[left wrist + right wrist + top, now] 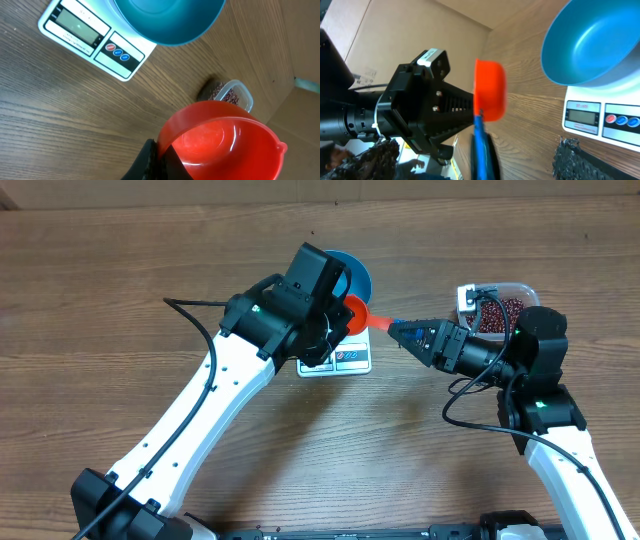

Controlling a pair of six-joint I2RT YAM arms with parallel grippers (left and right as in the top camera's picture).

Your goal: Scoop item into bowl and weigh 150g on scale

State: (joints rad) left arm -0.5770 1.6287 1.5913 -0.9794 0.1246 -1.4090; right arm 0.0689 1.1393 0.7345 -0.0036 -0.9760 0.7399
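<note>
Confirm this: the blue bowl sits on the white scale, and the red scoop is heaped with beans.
Wrong: the left wrist view shows the red scoop empty, its inside bare. The blue bowl does sit on the white scale.

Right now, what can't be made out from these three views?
- scale reading: no digits legible in either wrist view; the left arm covers it overhead.
- bowl floor: cropped by the frame edge in the right wrist view; under the left arm overhead.
- beans depth in the tub: the right arm overlaps it overhead; tiny in the left wrist view.
</note>
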